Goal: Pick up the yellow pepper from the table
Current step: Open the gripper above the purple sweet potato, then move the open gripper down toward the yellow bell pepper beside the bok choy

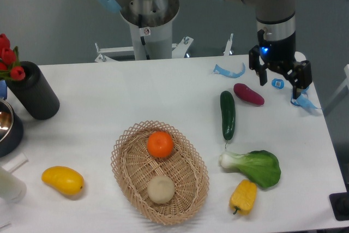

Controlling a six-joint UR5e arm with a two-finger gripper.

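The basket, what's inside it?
Inside the wicker basket sit two round things: an orange toward the back and a pale beige ball-shaped thing toward the front. Whatever might lie beneath them is covered, so that cannot be seen.

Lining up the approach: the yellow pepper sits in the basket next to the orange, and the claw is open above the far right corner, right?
Not quite. The yellow pepper lies on the table, right of the basket, below the bok choy, as the fixed camera shows. The claw is indeed open there.
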